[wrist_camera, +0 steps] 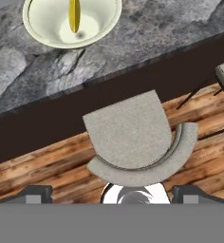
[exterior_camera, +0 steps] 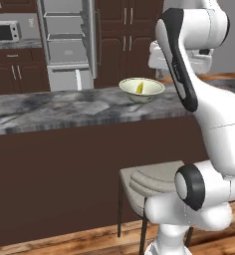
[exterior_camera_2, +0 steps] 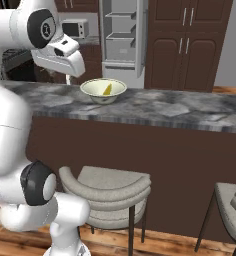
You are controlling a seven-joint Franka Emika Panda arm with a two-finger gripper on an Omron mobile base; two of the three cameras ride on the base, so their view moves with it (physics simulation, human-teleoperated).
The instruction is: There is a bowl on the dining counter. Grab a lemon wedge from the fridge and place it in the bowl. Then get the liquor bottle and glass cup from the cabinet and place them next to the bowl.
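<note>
Lemon wedge point(exterior_camera: 140, 88) lies in bowl point(exterior_camera: 154, 88) on counter point(exterior_camera: 50, 107). Gripper point(wrist_camera: 112, 192) hangs above stool point(wrist_camera: 128, 133), jaws wide, empty. Judged next: bottle, cup from cabinet point(exterior_camera: 127, 35), far behind counter, right of open fridge point(exterior_camera: 67, 35).

Pale bowl point(exterior_camera: 142, 89) on dining counter point(exterior_camera: 50, 107), yellow lemon wedge point(exterior_camera: 139, 88) inside

bowl point(wrist_camera: 71, 23) rim cut by hand view's top edge. second stool point(exterior_camera_2: 232, 205) clipped at right base view's right edge. microwave point(exterior_camera: 4, 32) cropped left. fridge point(exterior_camera: 69, 42) top off-frame, shelf contents too small to tell.
</note>
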